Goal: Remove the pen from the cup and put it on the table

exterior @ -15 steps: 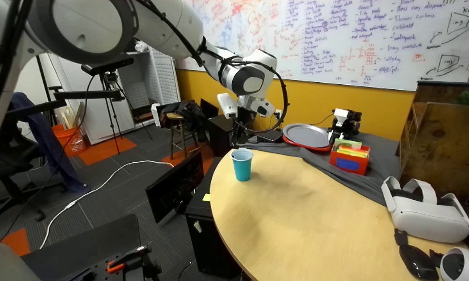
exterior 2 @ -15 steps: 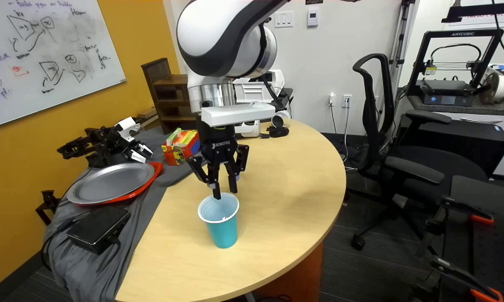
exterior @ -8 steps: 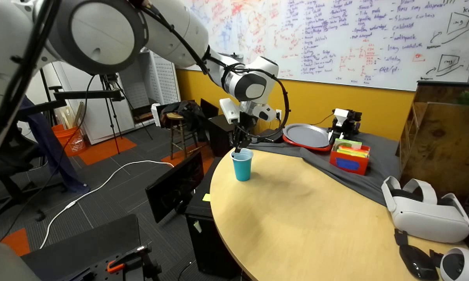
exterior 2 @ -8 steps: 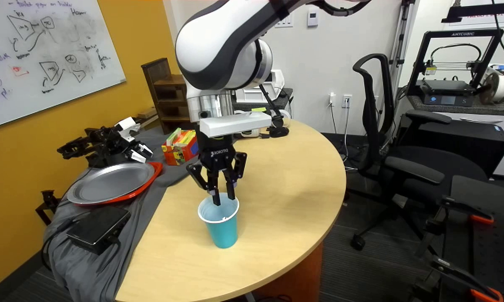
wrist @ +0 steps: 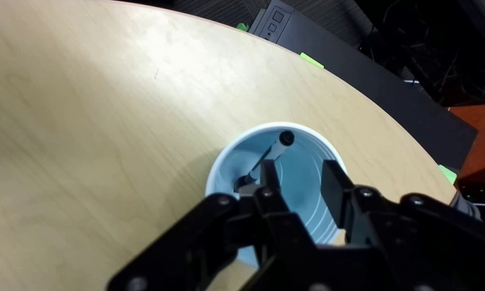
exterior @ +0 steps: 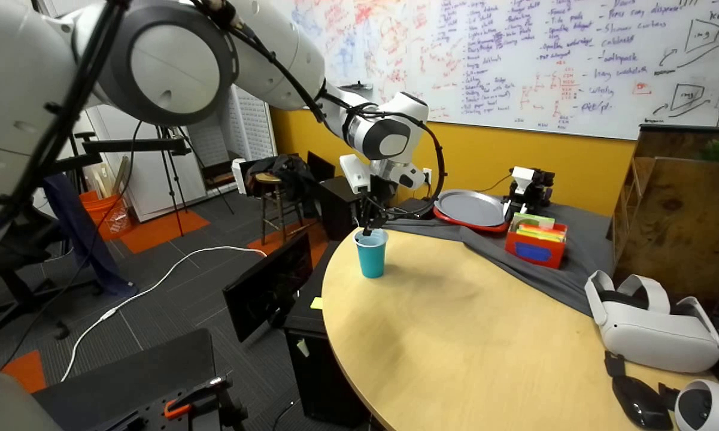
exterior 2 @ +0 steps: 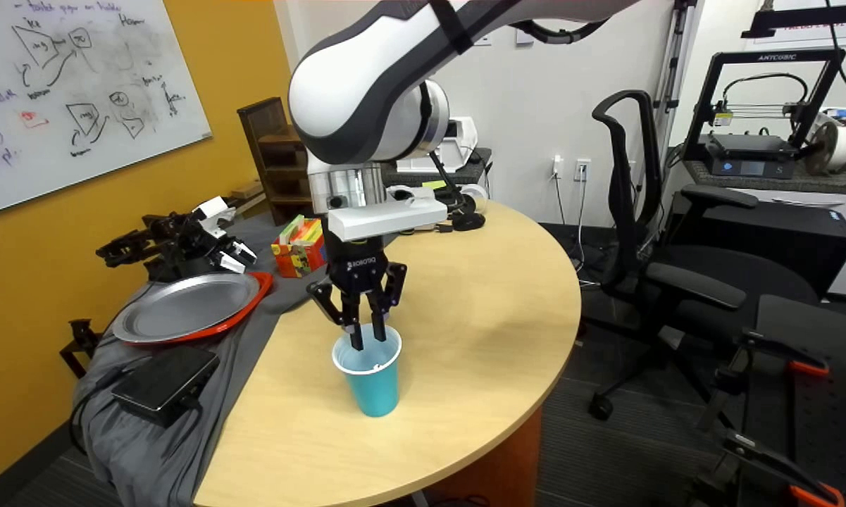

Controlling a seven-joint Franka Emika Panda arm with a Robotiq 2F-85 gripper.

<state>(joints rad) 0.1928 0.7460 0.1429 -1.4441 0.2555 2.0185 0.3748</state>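
Robotiq pincer [exterior 2: 368, 343] poised at the mouth of a teal plastic cup [exterior 2: 376, 391], which stands upright near the curved edge of the wood-topped counter [exterior 2: 486, 331]. The fingers [wrist: 334, 190] are moderately apart, with nothing between them. The black-capped pen [wrist: 270, 152] leans inside the cup: in the wrist view its upper end lies close to the rim and its lower end shows beside one finger, so the pen is outside the gap. From where I stand it cannot be told whether the fingertips are below the rim.

Step in hand, as I judge it: lining up for the grasp. The pincer would do best to shift toward the pen's upper end, until one finger falls on either side of it, before going deeper; a descent on the present line would likely pass beside the pen or push it along the wall. The cup looks light, so neither finger should press on the rim, lest it tip or slide. The squeeze should take the pen alone, without the cup wall. A slow, straight lift until the lower end clears the rim should leave the cup standing; the pen can then be laid flat on the counter, well in from the edge, where it is less likely to roll off.
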